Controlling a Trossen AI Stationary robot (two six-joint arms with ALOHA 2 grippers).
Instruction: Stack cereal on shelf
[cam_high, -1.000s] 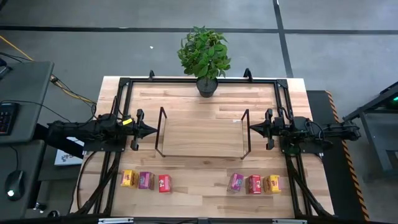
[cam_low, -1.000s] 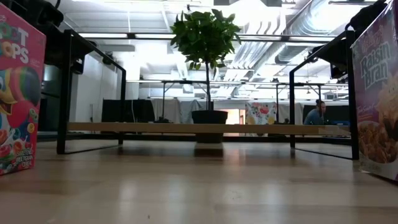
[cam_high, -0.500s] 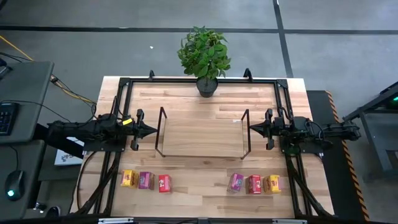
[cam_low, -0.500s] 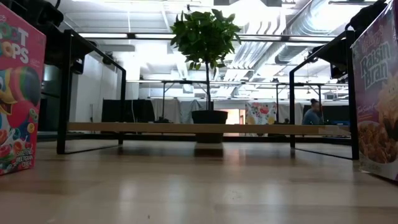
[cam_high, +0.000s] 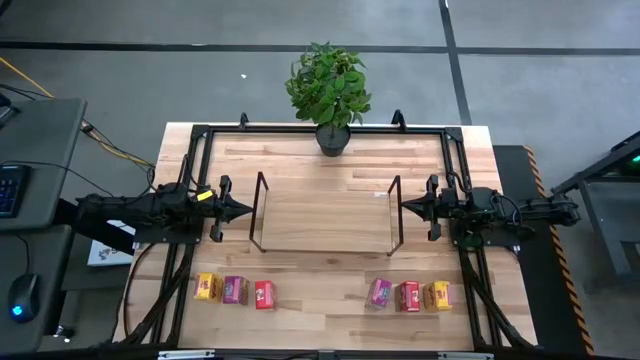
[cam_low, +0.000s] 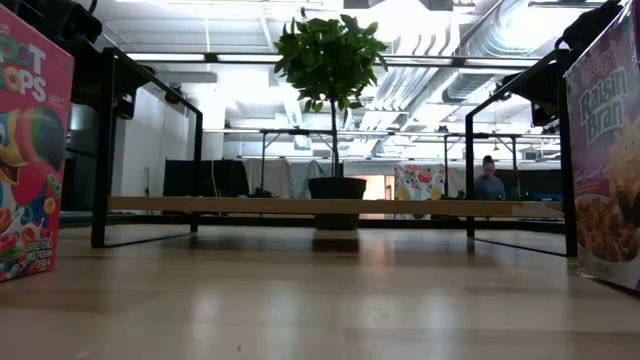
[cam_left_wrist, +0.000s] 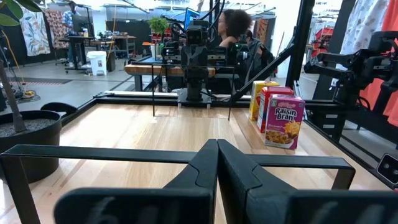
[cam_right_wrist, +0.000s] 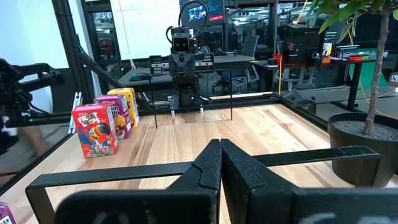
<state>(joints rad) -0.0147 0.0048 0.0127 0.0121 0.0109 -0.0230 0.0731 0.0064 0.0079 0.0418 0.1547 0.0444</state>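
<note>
Light-wood shelf (cam_high: 325, 215) stands apart from six cereal boxes (cam_high: 234, 289).

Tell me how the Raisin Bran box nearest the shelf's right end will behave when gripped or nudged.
The Raisin Bran box stands upright, tall and narrow, so a high nudge would probably tip it. It looks like thin printed card, likely light and apt to dent if squeezed. Its flat faces should keep it from rolling.

floor: grey concrete (cam_high: 560, 40), dark seams across upper frame | desk (cam_high: 30, 150) at left edge, mouse (cam_high: 22, 297) lower left | ceiling: exposed ducts (cam_low: 440, 60), bright overhead lights | far room: tables (cam_low: 270, 135) mid-frame, person (cam_low: 489, 180) at right | potted plant (cam_high: 328, 90) top centre of wooden tabletop (cam_high: 320, 310)
</note>
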